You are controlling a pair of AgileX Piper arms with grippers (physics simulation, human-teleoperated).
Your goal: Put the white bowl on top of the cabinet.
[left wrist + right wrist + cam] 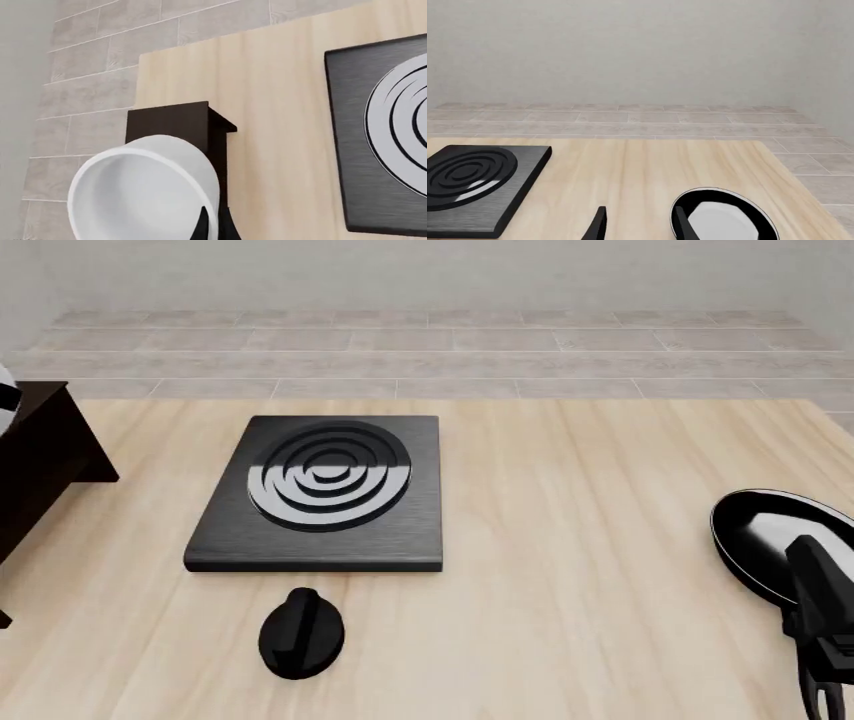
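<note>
Bare table lies between the stove plate and the frying pan.

Stove plate, black knob near it, frying pan well apart.

white bowl, dark brown cabinet

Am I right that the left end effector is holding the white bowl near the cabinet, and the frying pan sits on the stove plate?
Not quite. The frying pan lies on the bare table at the right, apart from the stove plate, as the front view shows. The rest holds: the left wrist view shows the left end effector gripping the white bowl by the cabinet.
</note>
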